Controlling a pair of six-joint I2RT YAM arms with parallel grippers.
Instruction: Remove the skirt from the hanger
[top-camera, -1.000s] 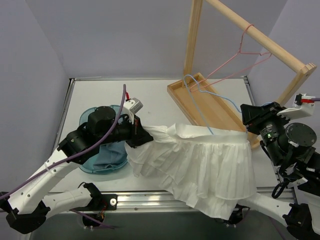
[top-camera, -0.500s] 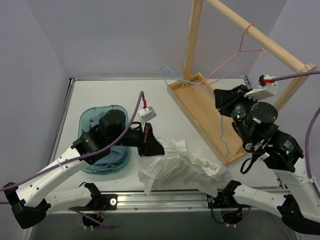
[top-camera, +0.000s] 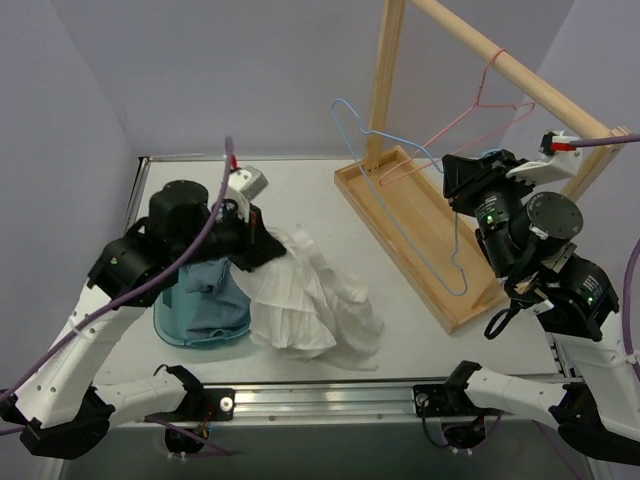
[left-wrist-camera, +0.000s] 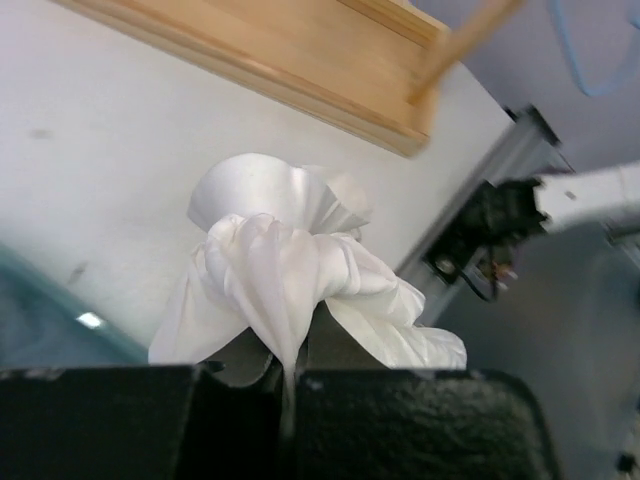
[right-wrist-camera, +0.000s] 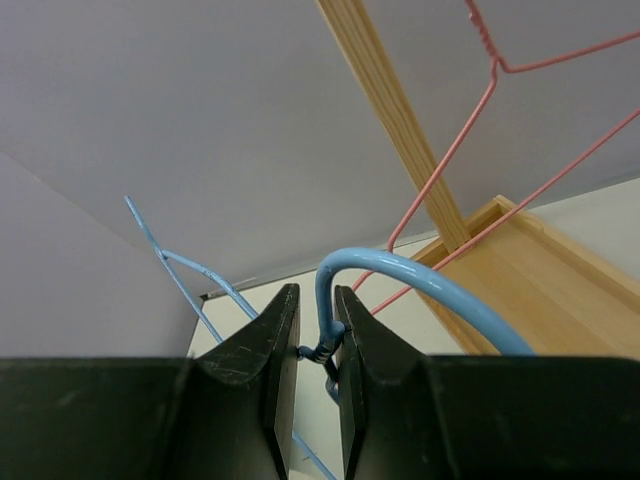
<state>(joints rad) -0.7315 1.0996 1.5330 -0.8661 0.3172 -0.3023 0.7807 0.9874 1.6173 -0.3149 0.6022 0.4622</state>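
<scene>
The white pleated skirt (top-camera: 310, 305) hangs loosely from my left gripper. Its top is pinched in my left gripper (top-camera: 262, 240) and its lower part hangs in the air over the table beside the basin. In the left wrist view the skirt (left-wrist-camera: 280, 260) hangs from the shut left gripper (left-wrist-camera: 288, 370). My right gripper (top-camera: 452, 185) is shut on the neck of the light-blue wire hanger (top-camera: 452, 250) and holds it in the air over the wooden tray. The hanger is bare and apart from the skirt. In the right wrist view the hanger's hook (right-wrist-camera: 420, 275) curves out of the right gripper (right-wrist-camera: 317, 330).
A blue basin (top-camera: 175, 320) holding a blue denim garment (top-camera: 215, 305) sits at the left under my left arm. A wooden rack (top-camera: 385, 80) on a wooden tray base (top-camera: 420, 240) stands at the back right. A pink wire hanger (top-camera: 480, 100) hangs from its bar.
My right gripper lifted the blue hanger up and back, and the skirt came off it. My left gripper pulled the skirt left toward the basin, where it hangs from the gripper.
</scene>
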